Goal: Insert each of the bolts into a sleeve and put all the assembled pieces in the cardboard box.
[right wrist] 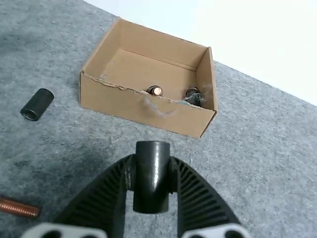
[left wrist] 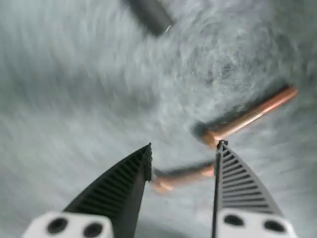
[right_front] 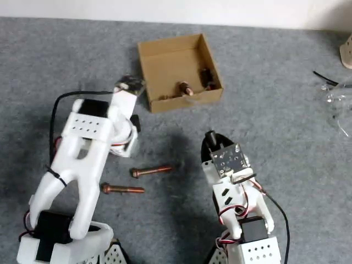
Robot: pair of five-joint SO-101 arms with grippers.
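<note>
Assembly of a third piece seemed to be the step in hand, because two finished pieces (right wrist: 155, 91) lay already inside the cardboard box (right wrist: 143, 106), which stood straight ahead of the right pincer (right wrist: 152, 166). This pincer was closed on a black sleeve (right wrist: 151, 191) that stuck out forward past its fingertips. The left pincer (left wrist: 184, 145) was open and pointed down at the surface (left wrist: 74, 74). The nearer bolt (left wrist: 183, 176) lay under the gap between its ribbed fingers (left wrist: 124, 183); whether they touched it I could not tell. The second bolt (left wrist: 247, 117) lay just beyond the fingertips, and a loose sleeve (left wrist: 151, 15) farther ahead. In my judgement, the next move called for the left pincer to close across the shank of the nearer bolt and lift it, then to bring its plain end in line with the bore of the held sleeve. The fit looked narrow, so the two axes would need to agree well. The bolts were copper-coloured metal, long and thin, with a thicker head; being round, they could roll. The sleeves were short dark tubes with a smooth matt skin. The surface was a grey felt-like cloth, and the box was brown cardboard with low walls and a torn edge on the side nearest the right pincer.
</note>
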